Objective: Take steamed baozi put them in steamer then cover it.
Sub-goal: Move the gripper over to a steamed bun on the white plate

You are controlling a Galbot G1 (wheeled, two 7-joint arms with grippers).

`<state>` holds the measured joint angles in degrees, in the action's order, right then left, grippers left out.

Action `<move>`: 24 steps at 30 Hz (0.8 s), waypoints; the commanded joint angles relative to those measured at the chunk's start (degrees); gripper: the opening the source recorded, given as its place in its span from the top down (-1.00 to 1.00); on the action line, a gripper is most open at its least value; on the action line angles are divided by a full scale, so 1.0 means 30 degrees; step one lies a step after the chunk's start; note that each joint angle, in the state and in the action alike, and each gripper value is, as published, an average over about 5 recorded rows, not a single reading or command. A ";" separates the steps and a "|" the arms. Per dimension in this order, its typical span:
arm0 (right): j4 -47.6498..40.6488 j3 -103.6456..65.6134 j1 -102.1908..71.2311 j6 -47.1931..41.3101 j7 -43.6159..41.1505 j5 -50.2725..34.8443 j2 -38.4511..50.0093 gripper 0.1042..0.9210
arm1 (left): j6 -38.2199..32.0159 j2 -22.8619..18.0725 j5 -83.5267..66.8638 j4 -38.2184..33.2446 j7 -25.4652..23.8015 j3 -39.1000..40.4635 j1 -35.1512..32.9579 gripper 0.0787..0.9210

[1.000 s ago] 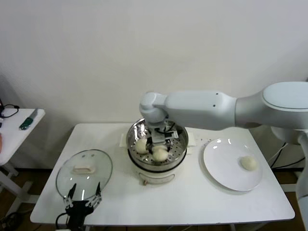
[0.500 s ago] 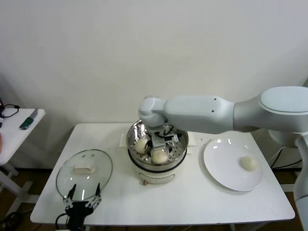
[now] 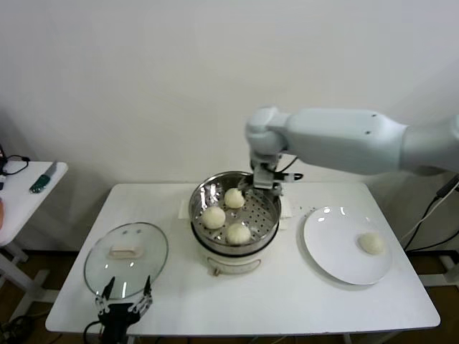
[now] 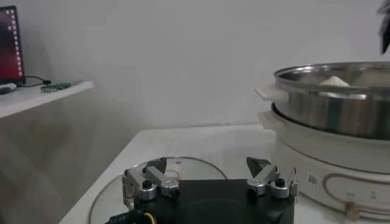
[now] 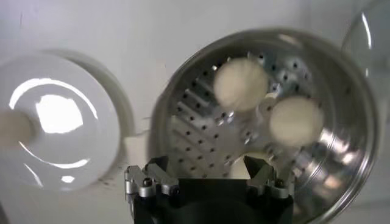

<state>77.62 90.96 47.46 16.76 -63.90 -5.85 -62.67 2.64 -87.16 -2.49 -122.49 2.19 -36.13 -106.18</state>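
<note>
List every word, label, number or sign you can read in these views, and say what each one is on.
No text can be read.
Steamer base: a small mark beside its control outline, too small to read.
Screen at the left wrist view's edge: lit, nothing legible.
Lid, plate, baozi: no markings show.

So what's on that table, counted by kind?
Baozi: 4, with 3 in the steamer and 1 on the plate
Steamer: 1
Glass lid: 1
White plate: 1
Total: 7
</note>
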 commanded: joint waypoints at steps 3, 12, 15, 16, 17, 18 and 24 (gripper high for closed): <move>-0.1347 0.2452 -0.0095 -0.8476 0.0464 -0.4985 0.7905 -0.76 | -0.0037 0.0070 0.0333 -0.0143 -0.0077 0.0216 -0.0111 -0.77; -0.5521 -0.5492 -0.8768 -0.6483 -0.0362 0.1039 1.0034 -0.76 | 0.0209 0.0035 0.0653 -0.0316 -0.0092 0.0145 0.0080 -0.77; -0.6367 -0.7203 -1.0533 -0.6196 -0.0539 0.2018 0.9994 -0.76 | 0.0273 0.0010 0.0769 -0.0285 -0.0064 0.0083 0.0162 -0.77; -0.6676 -0.7740 -1.1049 -0.6101 -0.0616 0.2399 0.9928 -0.76 | 0.0288 -0.0020 0.0799 -0.0297 -0.0055 0.0081 0.0174 -0.77; -0.7145 -0.8282 -1.1582 -0.5975 -0.0669 0.2736 0.9794 -0.76 | 0.0285 -0.0058 0.0824 -0.0306 -0.0039 0.0090 0.0186 -0.77; -0.7619 -0.8789 -1.2084 -0.5815 -0.0703 0.3027 0.9640 -0.76 | 0.0257 -0.0095 0.0845 -0.0302 -0.0009 0.0102 0.0196 -0.77; -1.0828 -1.1558 -1.4370 -0.4601 -0.0726 0.4715 0.8081 -0.76 | 0.0205 -0.0153 0.0877 -0.0216 0.0165 0.0074 0.0360 -0.77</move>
<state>58.65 72.14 20.32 0.73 -65.34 -0.80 -38.31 3.28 -87.38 -0.20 -123.20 2.39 -35.82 -105.38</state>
